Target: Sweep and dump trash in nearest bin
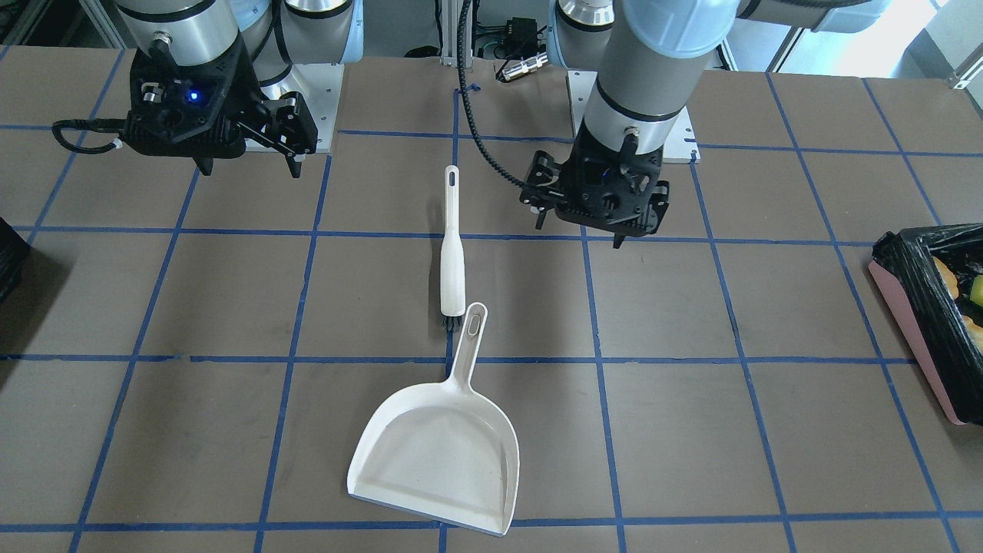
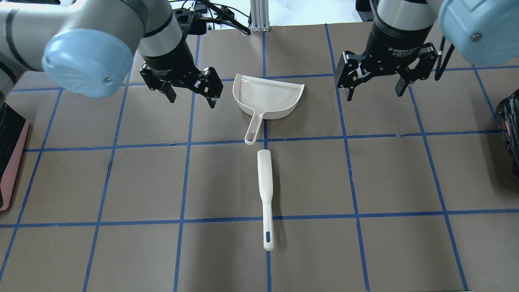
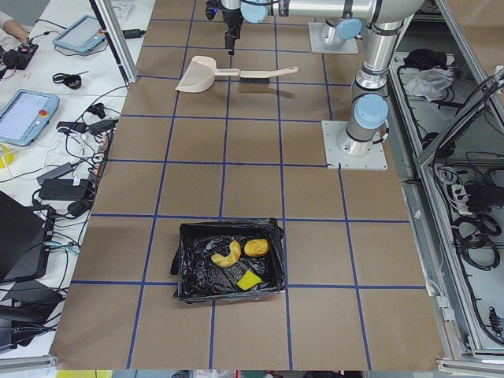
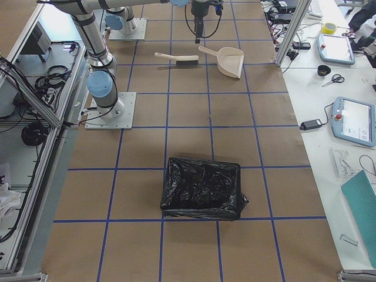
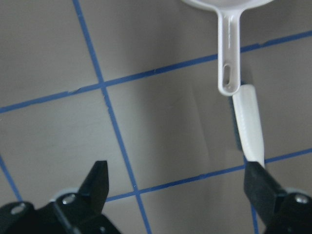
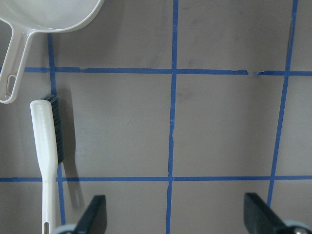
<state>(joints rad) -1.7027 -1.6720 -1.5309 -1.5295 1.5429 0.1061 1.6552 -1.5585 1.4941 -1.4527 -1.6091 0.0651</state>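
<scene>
The trash lies inside the pink-sided bin (image 3: 189,264) with its black liner: a cream crescent (image 3: 227,253), an orange-brown lump (image 3: 257,247) and a yellow wedge (image 3: 250,279). The bin also shows at the front-facing view's right edge (image 1: 914,338) and the overhead view's left edge (image 2: 12,162). A white dustpan (image 2: 267,95) and a white brush (image 2: 265,194) lie on the table's middle. My left gripper (image 2: 192,101) hovers open and empty left of the dustpan. My right gripper (image 2: 374,95) hovers open and empty to its right.
A second bin, all black (image 4: 202,188), stands at the table's end on my right and shows at the overhead view's right edge (image 2: 511,129). The brown table (image 2: 121,182) carries a blue tape grid. Both arm bases stand along the robot-side edge.
</scene>
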